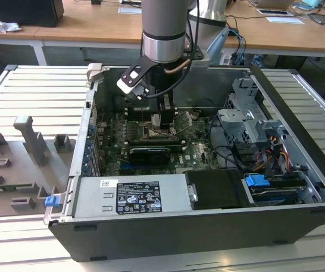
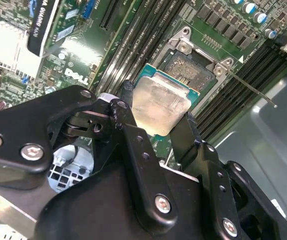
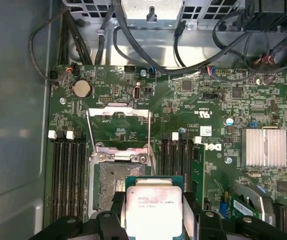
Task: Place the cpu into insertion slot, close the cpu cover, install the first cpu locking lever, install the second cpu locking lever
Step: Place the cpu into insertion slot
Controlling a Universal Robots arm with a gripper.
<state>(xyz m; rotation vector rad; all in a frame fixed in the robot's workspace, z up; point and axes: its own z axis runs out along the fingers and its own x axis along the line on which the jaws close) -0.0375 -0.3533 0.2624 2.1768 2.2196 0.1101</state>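
I have the cpu [image 3: 151, 210] pinched by its two opposite edges between the fingers of the gripper [image 3: 152, 205], pale metal face up. The grip looks firm and level in both wrist views. The chip hangs over the motherboard [image 3: 223, 115], overlapping one edge of the insertion slot [image 3: 114, 186], and I judge it is not yet seated: in the second wrist view the slot [image 2: 196, 67] lies bare beyond the chip [image 2: 161, 107], its dark contact field uncovered.

The cpu cover [image 3: 133, 111] is swung open off the slot, on the side towards the board's coin cell. Whether it stands upright or lies flat, I cannot tell. One thin locking lever [image 2: 253, 90] juts out released past the slot's corner, over the memory slots [image 2: 263, 65] that flank the socket on both sides.

By my reading none of the four steps is done: the chip is carried to the socket but not placed, the cover is open, and both levers remain to be closed. In the exterior view the gripper [image 1: 158, 116] is down inside the open computer case [image 1: 168, 249], near the middle of the board.
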